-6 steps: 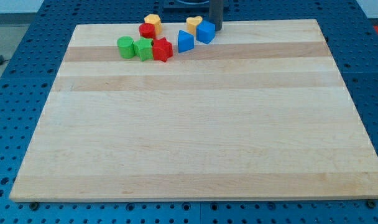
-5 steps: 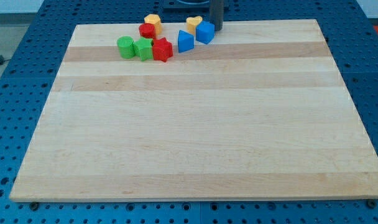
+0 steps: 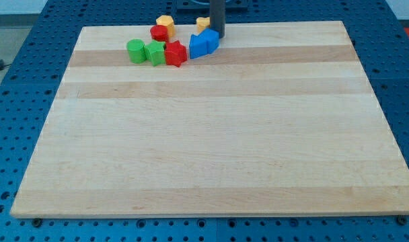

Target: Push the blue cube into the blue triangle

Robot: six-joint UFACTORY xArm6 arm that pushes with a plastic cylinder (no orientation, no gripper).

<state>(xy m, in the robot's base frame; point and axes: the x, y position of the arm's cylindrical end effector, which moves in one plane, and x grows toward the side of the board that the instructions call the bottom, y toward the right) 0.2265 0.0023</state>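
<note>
The blue cube (image 3: 210,40) sits near the top edge of the wooden board (image 3: 211,134), touching the blue triangle (image 3: 198,47) on its left. My tip (image 3: 218,33) stands at the cube's upper right side, touching it. The rod partly hides a yellow heart-shaped block (image 3: 202,25) behind it.
To the left lie a red star-shaped block (image 3: 175,53), a green block (image 3: 155,52) and a green cylinder (image 3: 135,50) in a row. Above them sit a red cylinder (image 3: 158,33) and a yellow block (image 3: 165,24). The board's top edge is just behind the tip.
My tip has moved left, pushing the blue cube left against the blue triangle, which has shifted slightly left. The rod now covers part of the yellow heart.
</note>
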